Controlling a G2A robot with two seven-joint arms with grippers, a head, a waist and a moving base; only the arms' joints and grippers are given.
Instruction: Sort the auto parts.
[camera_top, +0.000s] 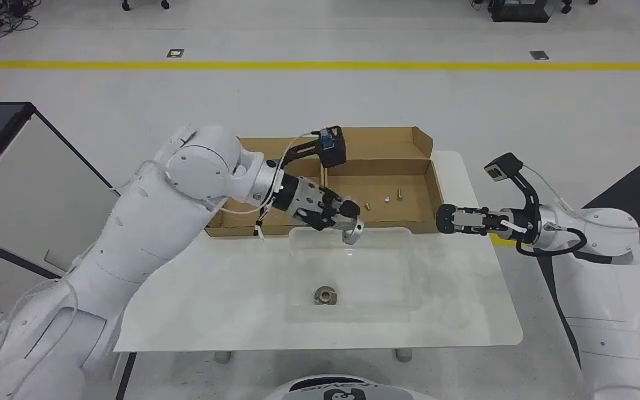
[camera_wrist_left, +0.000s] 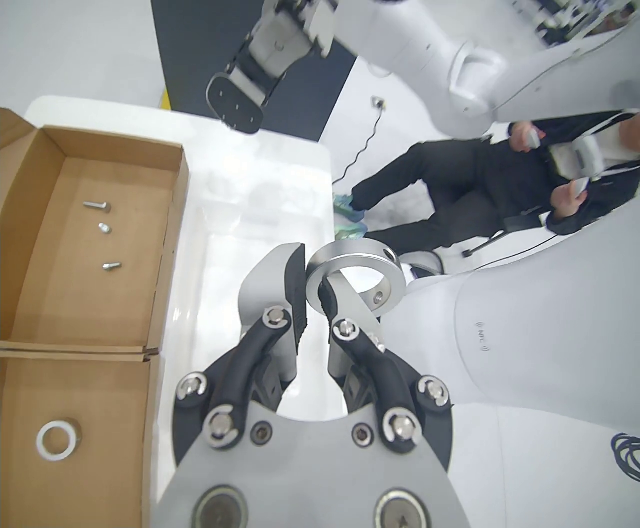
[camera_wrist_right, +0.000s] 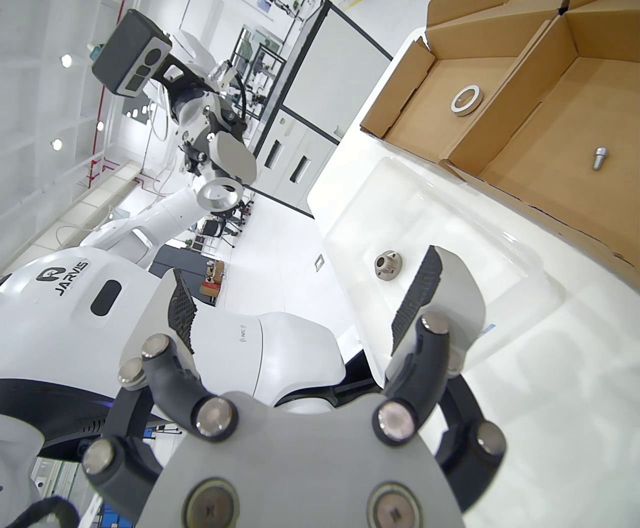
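The left gripper (camera_wrist_left: 310, 282) is clamped on a metal collar (camera_wrist_left: 385, 280), with 1 finger inside the ring and 1 outside, so part of its wall is hidden. It hangs above the far edge of the clear tray (camera_top: 400, 300), just near of the cardboard box (camera_top: 400, 150). A flanged hub (camera_top: 324, 294) lies in the tray's near left. 3 bolts (camera_wrist_left: 104, 228) sit in the box's right compartment. A white ring (camera_wrist_left: 57, 440) lies in the left one, which the arm covers from above. The right gripper (camera_wrist_right: 305, 267) is spread wide and holds nothing, at the right edge of the table (camera_top: 200, 310).
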